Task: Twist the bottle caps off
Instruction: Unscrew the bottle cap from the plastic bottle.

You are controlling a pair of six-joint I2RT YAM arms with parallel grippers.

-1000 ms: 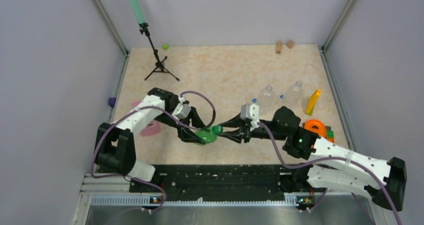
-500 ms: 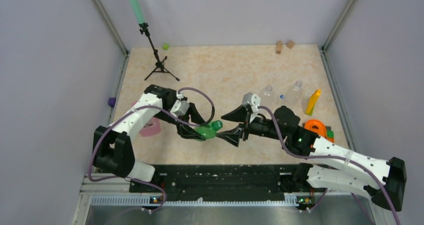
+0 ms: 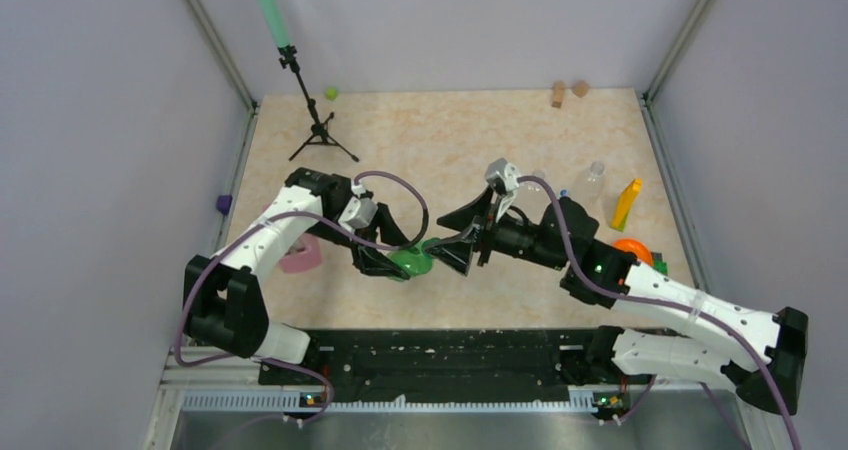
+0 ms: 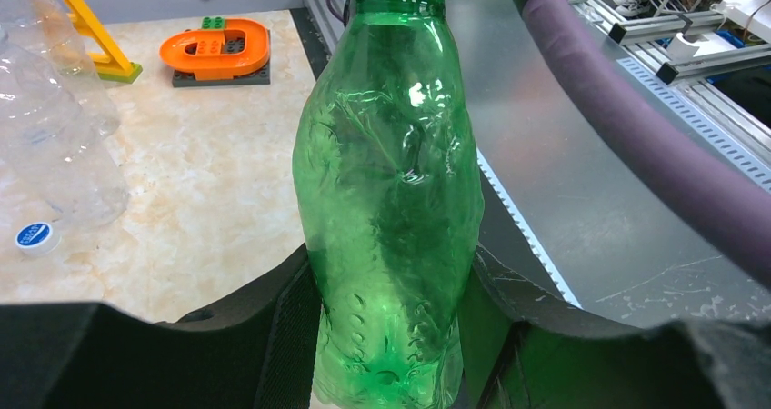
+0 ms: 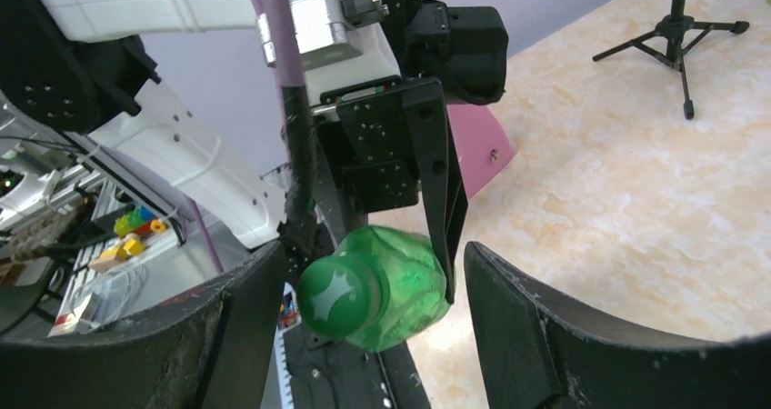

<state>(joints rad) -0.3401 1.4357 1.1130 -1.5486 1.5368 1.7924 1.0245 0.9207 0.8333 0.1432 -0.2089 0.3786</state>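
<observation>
Left pincer (image 4: 391,336): clamped round the green bottle (image 4: 391,200), low on its body, neck pointing at the other arm.
Right pincer (image 5: 368,277): jaws spread wide, one each side of the dark green cap (image 5: 332,297).
Cap: on the bottle.
Clear bottles (image 3: 592,180): far right of the counter (image 3: 450,140), blue cap (image 4: 35,236) beside them.

left tool (image 3: 398,262): points 3 o'clock, clamped on bottle (image 3: 412,264) | right tool (image 3: 453,239): points 9 o'clock, jaws spread wide
</observation>
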